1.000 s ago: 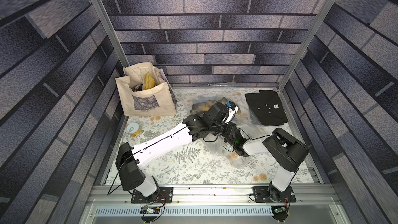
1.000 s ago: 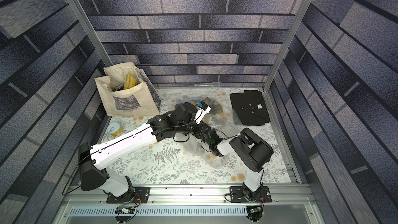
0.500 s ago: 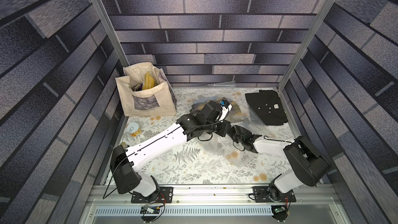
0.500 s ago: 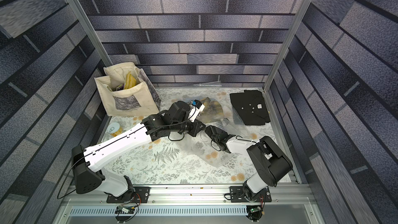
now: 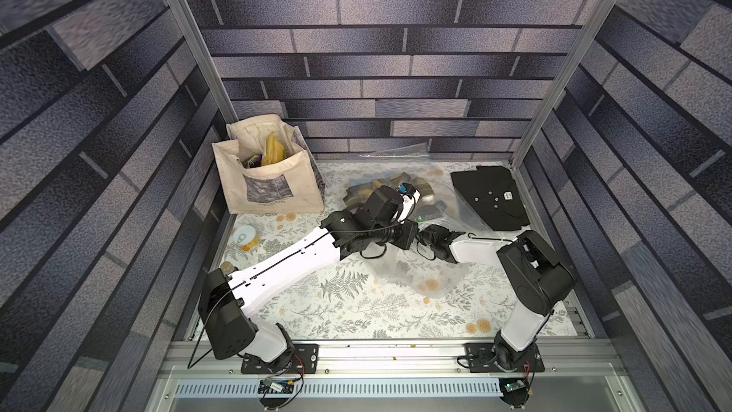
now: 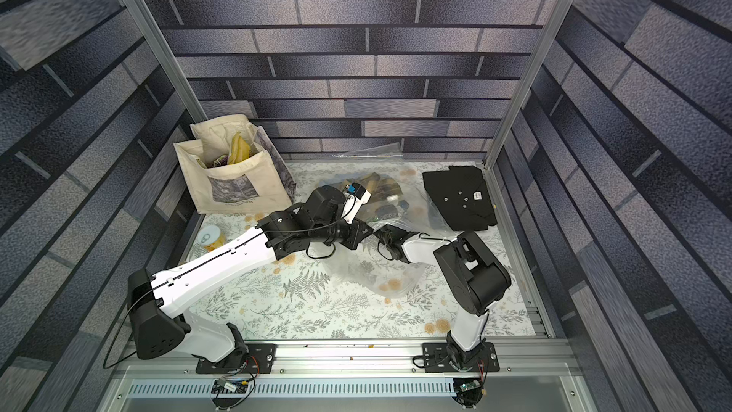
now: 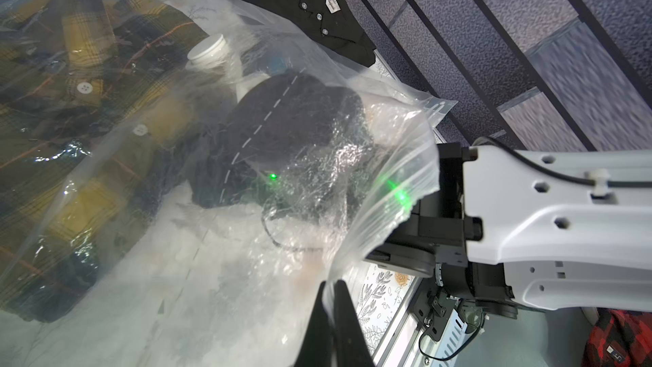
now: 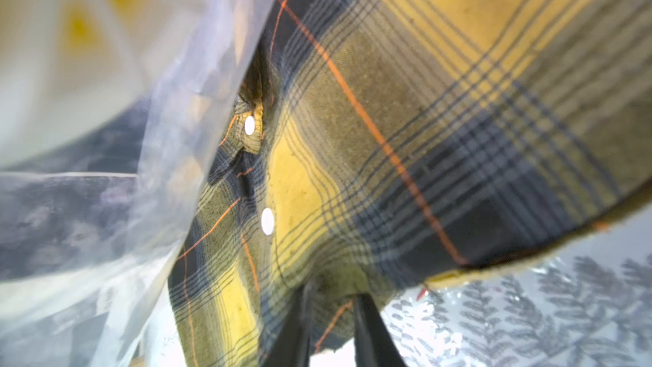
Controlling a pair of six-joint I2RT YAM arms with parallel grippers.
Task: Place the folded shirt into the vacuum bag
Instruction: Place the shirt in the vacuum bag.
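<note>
Vacuum bag (image 7: pixel 388 157) pinched, plaid shirt (image 8: pixel 423 118) seemingly gripped

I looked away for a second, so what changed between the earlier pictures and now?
The right gripper pushed deeper into the vacuum bag and its jaws closed on the plaid shirt. The left gripper stayed shut on the bag's rim; the black shirt and tote bag did not move.
</note>
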